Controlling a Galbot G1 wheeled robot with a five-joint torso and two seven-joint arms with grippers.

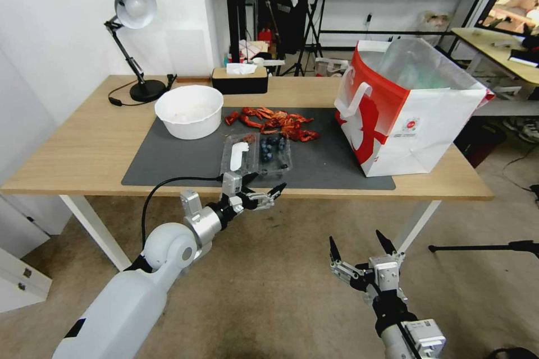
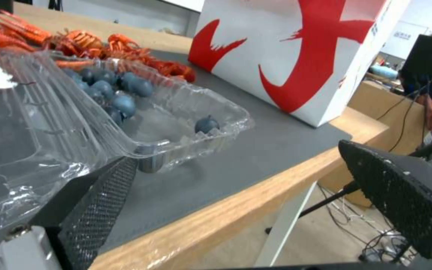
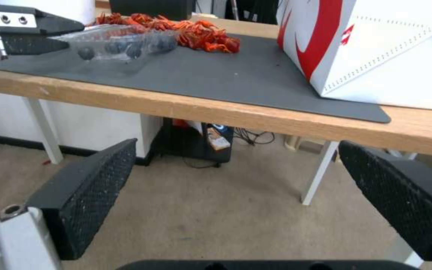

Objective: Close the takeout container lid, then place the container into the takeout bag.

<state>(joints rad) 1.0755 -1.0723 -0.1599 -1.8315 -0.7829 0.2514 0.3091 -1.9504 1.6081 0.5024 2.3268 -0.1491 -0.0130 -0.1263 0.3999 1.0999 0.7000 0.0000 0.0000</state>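
Right gripper (image 1: 362, 242) nearest, in front of table at about tabletop height at 5 o'clock, fingers spread wide, holding nothing. Left gripper (image 1: 264, 189) at tabletop (image 1: 78, 146) front edge, jaws wide apart, one finger (image 2: 101, 202) slipped under lid (image 1: 238, 156), the other clear of it, nothing clamped. Takeout container (image 1: 275, 152) lies open on dark mat (image 1: 168, 160), blueberries inside, lid flat at its 9 o'clock. Crawfish (image 1: 272, 120) at container's 12 o'clock. White bowl (image 1: 189, 111) at 10 o'clock. Takeout bag (image 1: 407, 106) upright at 2 o'clock, mouth open.
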